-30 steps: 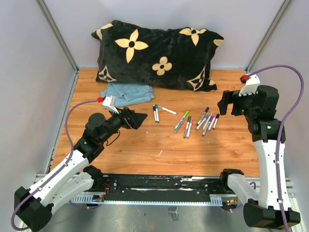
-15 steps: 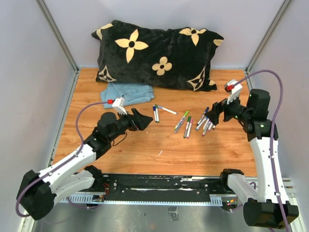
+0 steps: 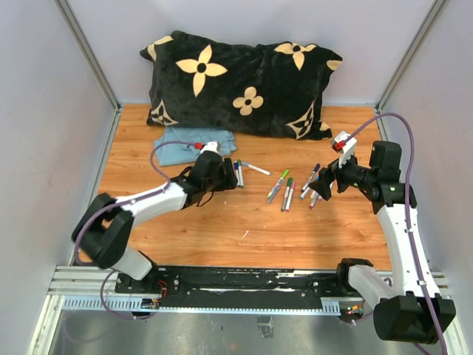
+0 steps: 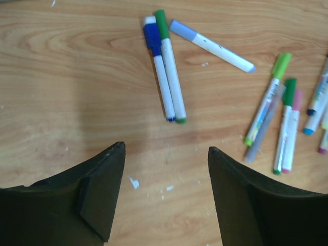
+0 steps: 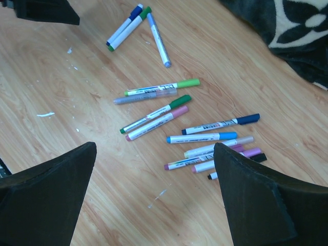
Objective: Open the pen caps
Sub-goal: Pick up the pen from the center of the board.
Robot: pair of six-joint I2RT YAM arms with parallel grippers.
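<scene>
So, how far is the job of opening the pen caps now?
Nothing looks done: the marker pens in view seem capped, like the dark blue plastic cap and the green plastic cap. Nothing is in hand: the left gripper hovers open near that pair, the right gripper open above the other pens. All caps remain.

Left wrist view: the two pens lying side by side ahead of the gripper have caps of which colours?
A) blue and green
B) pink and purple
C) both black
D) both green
A: the pair of pens lies side by side on the wood, one with a blue cap and the other with a green cap, both caps on.
</scene>
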